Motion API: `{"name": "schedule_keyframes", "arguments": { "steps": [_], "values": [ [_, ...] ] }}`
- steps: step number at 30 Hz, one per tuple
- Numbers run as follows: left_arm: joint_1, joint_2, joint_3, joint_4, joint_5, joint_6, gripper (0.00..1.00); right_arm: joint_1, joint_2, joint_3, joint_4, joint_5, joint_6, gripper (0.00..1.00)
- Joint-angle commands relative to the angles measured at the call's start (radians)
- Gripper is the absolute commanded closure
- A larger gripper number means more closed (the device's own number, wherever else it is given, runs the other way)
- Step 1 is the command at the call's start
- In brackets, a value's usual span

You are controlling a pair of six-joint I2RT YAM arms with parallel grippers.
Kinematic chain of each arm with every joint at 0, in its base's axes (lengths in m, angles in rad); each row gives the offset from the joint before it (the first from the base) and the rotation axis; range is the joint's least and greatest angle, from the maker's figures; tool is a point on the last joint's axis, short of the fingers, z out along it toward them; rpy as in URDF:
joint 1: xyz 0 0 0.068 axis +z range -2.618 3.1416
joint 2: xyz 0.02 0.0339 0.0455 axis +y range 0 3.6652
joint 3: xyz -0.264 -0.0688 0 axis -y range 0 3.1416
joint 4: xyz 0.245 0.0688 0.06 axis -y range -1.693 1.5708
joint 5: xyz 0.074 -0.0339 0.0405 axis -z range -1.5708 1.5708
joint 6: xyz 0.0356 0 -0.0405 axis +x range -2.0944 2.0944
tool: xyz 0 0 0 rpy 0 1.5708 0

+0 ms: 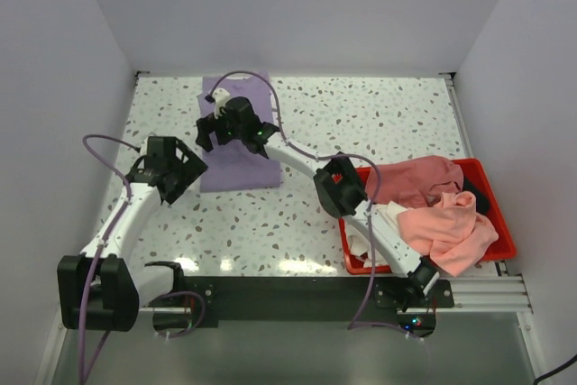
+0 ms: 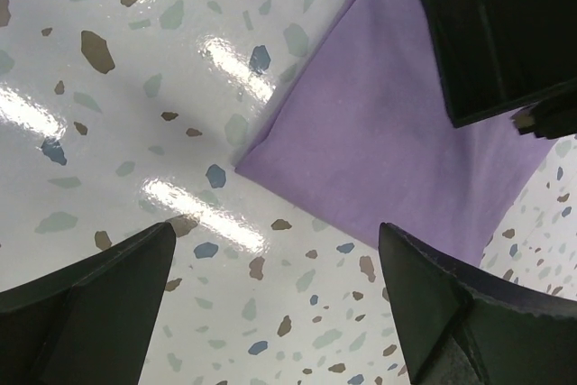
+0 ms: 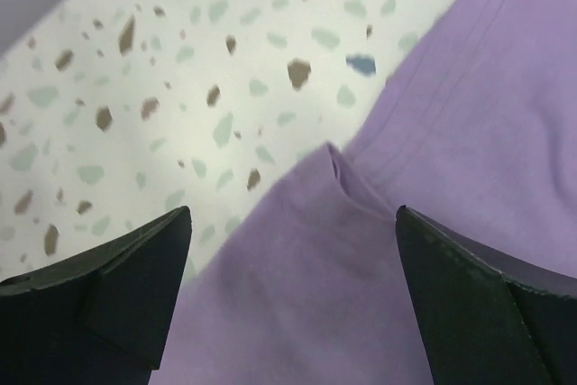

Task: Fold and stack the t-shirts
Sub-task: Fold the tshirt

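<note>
The lavender purple fabric t-shirt (image 1: 245,167) lies as a folded rectangle on the speckled white terrazzo surface (image 1: 379,123), at the far left-centre. That spot, well apart from the red plastic bin (image 1: 499,212), looks chosen as the base of the stack.

The right gripper (image 1: 230,128) hovers over the far part of the shirt with its jaws spread wide and nothing between them. Its wrist view shows a small ridge of cloth at the shirt's edge just beyond the fingers (image 3: 117,286). The left gripper (image 1: 176,169) hangs just beside the shirt's left edge, also wide open and empty. Its wrist view looks down at a near corner of the fold and bare surface.

With neither gripper holding cloth, I have yet to make this shirt's next fold.

At the near right, the bin holds the salmon pink t-shirt (image 1: 451,227), the dusty rose t-shirt (image 1: 415,178) and a bit of white fabric (image 1: 388,214), crumpled together and not yet folded.
</note>
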Motion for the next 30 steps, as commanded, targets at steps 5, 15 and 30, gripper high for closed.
{"name": "schedule_keyframes", "arguments": {
  "steps": [5, 15, 30],
  "values": [
    [0.004, 0.029, -0.025, 0.059, 0.014, 0.029, 0.00, 0.003, -0.225, -0.059, 0.100, -0.047, -0.011, 0.01],
    [0.005, 0.161, -0.058, 0.194, 0.054, 0.033, 0.03, -0.029, -0.842, -0.816, -0.116, 0.191, 0.102, 0.01],
    [0.005, 0.327, -0.077, 0.268, 0.065, 0.052, 0.66, -0.075, -0.970, -1.214, -0.228, 0.167, 0.306, 0.15]
  ]
}}
